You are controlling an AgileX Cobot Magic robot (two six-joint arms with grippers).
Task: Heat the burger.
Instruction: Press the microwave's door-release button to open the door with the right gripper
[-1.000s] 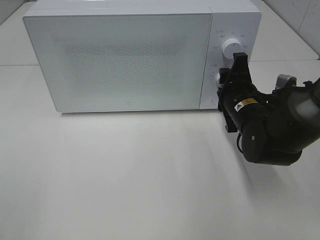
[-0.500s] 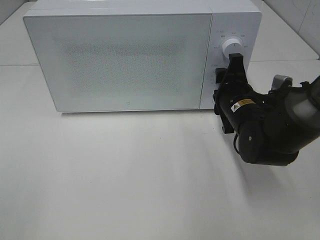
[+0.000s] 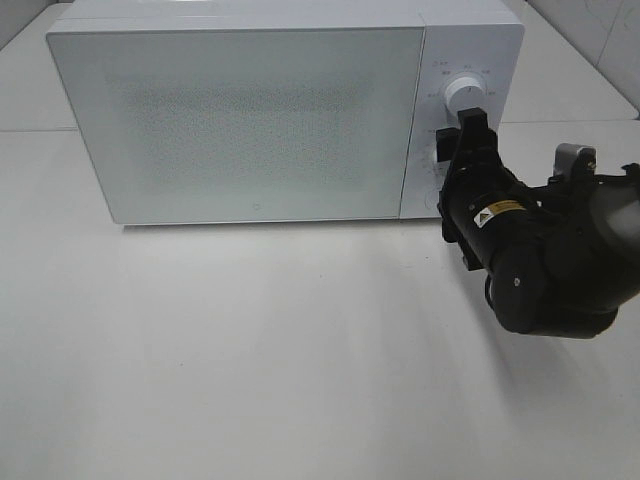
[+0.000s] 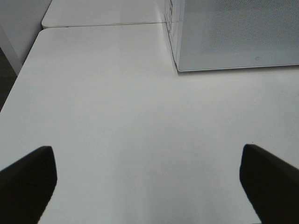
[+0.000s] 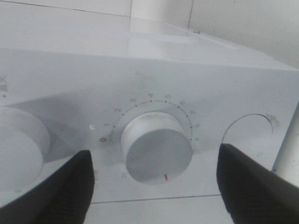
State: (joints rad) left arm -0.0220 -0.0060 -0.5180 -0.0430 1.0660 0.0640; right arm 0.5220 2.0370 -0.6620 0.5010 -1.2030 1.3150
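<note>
White desk [image 3: 250, 350], matte, with a seam line running behind the microwave's front edge. Tiled wall [image 3: 605, 30] at the back right. In the left wrist view, a dark strip of floor [image 4: 7, 70] past the desk edge.

Microwave [image 3: 240, 120] sits at the back of the desk with its door shut. The frosted panel shows nothing inside. Burger isn't visible in any of the 3 views, so I cannot tell where it is.

Right gripper [image 5: 154, 153] faces the control panel with its fingers either side of the lower dial [image 5: 158, 156]. They're spread wider than the dial, with a gap on both sides and no contact. Dial's red mark points away from the red 0 on its scale. Upper dial [image 3: 463, 92] is untouched, just above the gripper.

Left gripper [image 4: 145, 154] is spread wide over bare desk with nothing between its fingers, well clear of the microwave corner.

Versus 1 s ago: right arm body has shifted slightly right and toward the camera. Microwave and upper dial are unchanged.
</note>
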